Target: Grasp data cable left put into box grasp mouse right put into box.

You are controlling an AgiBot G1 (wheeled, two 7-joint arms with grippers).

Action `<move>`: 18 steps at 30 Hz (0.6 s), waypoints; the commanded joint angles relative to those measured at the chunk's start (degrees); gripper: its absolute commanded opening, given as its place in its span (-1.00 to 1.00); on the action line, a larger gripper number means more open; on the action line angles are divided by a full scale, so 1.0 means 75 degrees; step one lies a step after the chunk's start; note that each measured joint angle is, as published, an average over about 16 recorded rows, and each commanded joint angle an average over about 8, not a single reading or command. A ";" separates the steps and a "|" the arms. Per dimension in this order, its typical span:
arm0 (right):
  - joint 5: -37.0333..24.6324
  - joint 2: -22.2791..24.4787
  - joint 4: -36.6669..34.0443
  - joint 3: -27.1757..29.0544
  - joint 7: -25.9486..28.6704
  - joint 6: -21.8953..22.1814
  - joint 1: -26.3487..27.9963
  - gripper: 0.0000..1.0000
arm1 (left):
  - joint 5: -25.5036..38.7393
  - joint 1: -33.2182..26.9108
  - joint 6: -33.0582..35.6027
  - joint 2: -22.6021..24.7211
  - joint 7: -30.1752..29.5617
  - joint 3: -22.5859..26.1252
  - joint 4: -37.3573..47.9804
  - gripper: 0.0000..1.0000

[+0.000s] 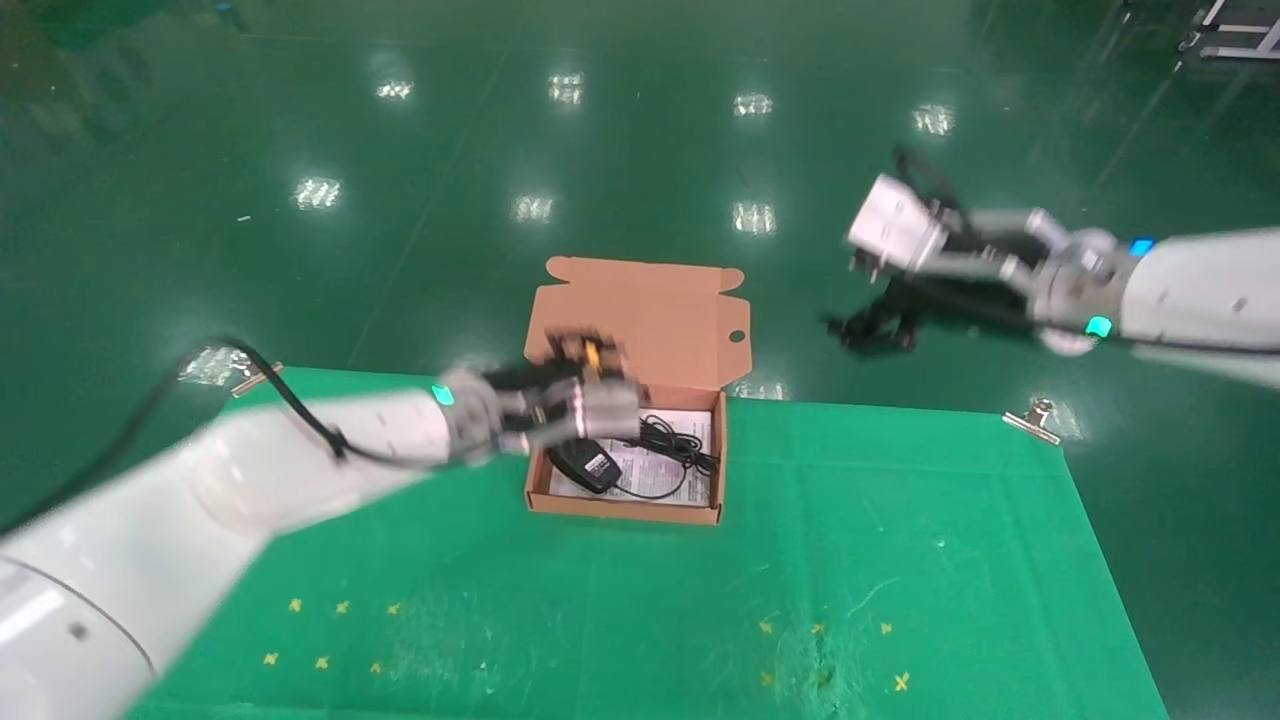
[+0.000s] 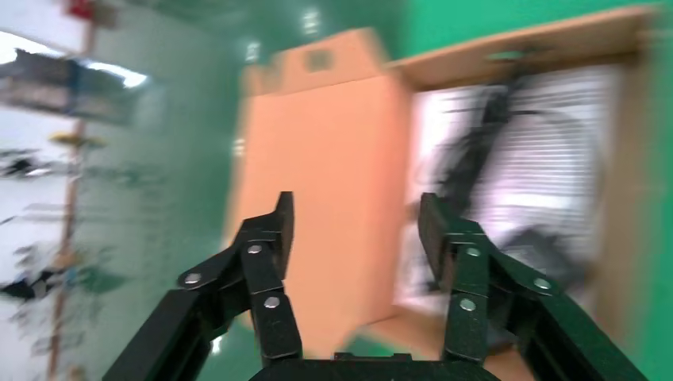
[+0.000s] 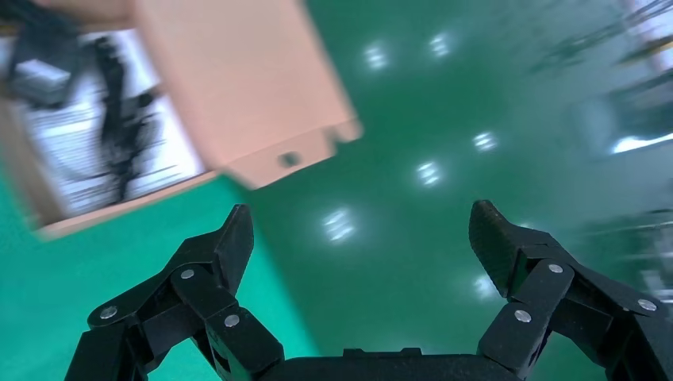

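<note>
Mouse (image 1: 587, 463): black, grey label patch up, lying in the near-left part of the box (image 1: 622, 511), on the white printed sheet (image 1: 640, 468); its thin cord loops along the sheet toward the right.

Data cable (image 1: 678, 441): black bundle, in the same box, far-right part, just beside the mouse.

Box: salmon-orange, lid (image 1: 640, 318) standing open at the far side, on the green cloth (image 1: 640, 600) near its far edge.

Left gripper (image 2: 355, 230): above the box's left wall, over the mouse without touching it; fingers spread moderately, nothing between them.

Right gripper (image 3: 361, 230): raised well to the right of the box, beyond the cloth over the green floor (image 1: 600, 150); fingers spread wide, empty.

Binder clip (image 1: 1035, 418): at the cloth's far-right corner.
</note>
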 commanded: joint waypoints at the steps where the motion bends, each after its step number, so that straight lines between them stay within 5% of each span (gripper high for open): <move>1: -0.0110 0.0008 -0.0032 0.0033 -0.0039 0.0040 0.0136 1.00 | -0.0046 -0.0200 -0.0041 -0.0118 -0.0148 -0.0073 -0.0033 1.00; 10: -0.0684 0.0077 0.0189 -0.0062 -0.0581 -0.0562 0.0546 1.00 | -0.0307 -0.0343 0.0159 -0.0506 -0.0635 -0.0344 -0.0258 1.00; 18: 0.0223 0.0251 0.0314 0.0843 -0.0990 -0.1362 -0.0159 1.00 | -0.1143 0.0127 0.1216 -0.1157 -0.1125 -0.0981 -0.0901 1.00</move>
